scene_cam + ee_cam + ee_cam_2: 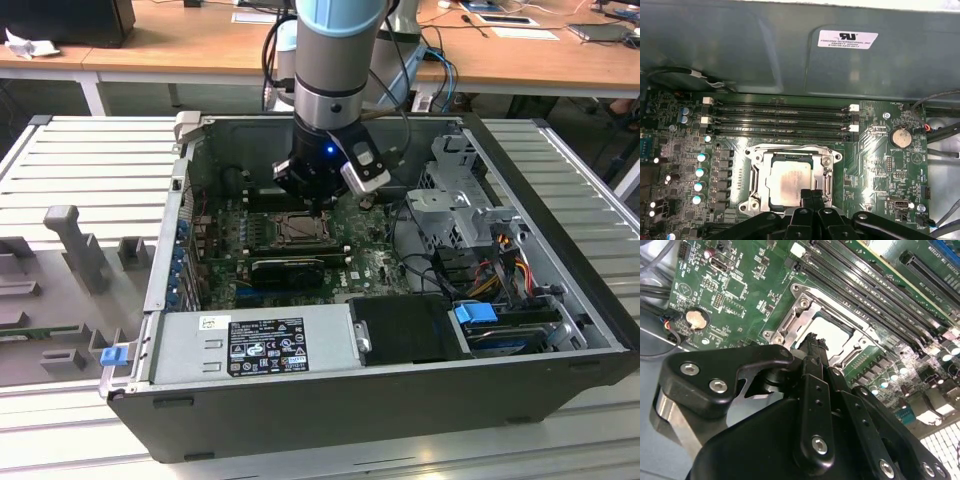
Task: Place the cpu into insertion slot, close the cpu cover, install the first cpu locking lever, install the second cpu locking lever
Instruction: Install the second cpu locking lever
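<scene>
First wrist view: the cpu (790, 182) sits in the insertion slot (756, 159) with the cpu cover (790, 152) seemingly down. The gripper (811, 194), fingers together and empty, hovers at the socket's edge; press squarely.

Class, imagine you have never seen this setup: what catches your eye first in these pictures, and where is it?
First, the robot arm reaching down into the open computer case in the exterior view. Next, in the first wrist view, the pale cpu sits in the insertion slot, with the cpu cover down around it. The black tool is poised at the cover's edge.
</scene>
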